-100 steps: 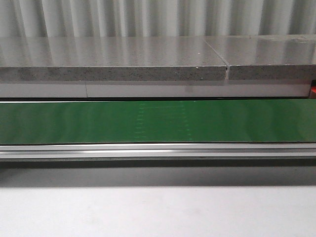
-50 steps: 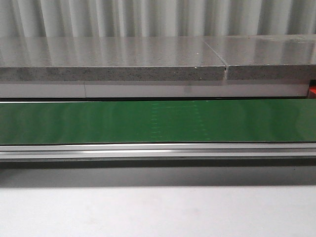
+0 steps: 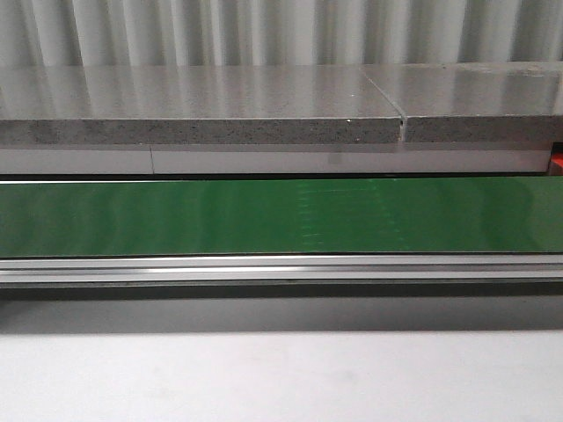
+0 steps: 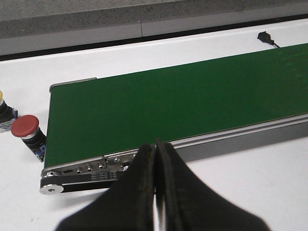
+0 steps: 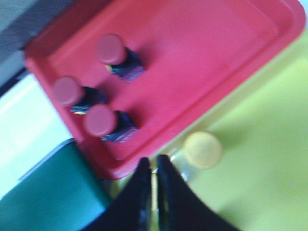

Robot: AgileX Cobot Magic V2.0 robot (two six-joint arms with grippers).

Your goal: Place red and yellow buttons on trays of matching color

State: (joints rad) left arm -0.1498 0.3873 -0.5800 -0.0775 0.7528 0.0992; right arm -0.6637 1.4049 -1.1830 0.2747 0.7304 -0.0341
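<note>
In the left wrist view a red button (image 4: 25, 126) stands on the white table just off the end of the green conveyor belt (image 4: 183, 101). The edge of a yellow button (image 4: 1, 96) shows beside it. My left gripper (image 4: 155, 144) is shut and empty, above the belt's near rail. In the blurred right wrist view the red tray (image 5: 202, 57) holds three red buttons (image 5: 111, 49), (image 5: 66, 91), (image 5: 100, 120). The yellow tray (image 5: 269, 144) holds one yellow button (image 5: 203, 150). My right gripper (image 5: 153, 161) is shut and empty over the seam between the trays. The front view shows neither grippers nor buttons.
The front view shows the green belt (image 3: 264, 215) with its aluminium rail (image 3: 281, 266), and a grey stone ledge (image 3: 202, 110) behind. A small black part (image 4: 265, 37) lies on the table beyond the belt. The belt's other end (image 5: 43, 197) reaches the red tray.
A faint seam mark on the belt has shifted to the right in the front view. No arm or button appears in that view.
</note>
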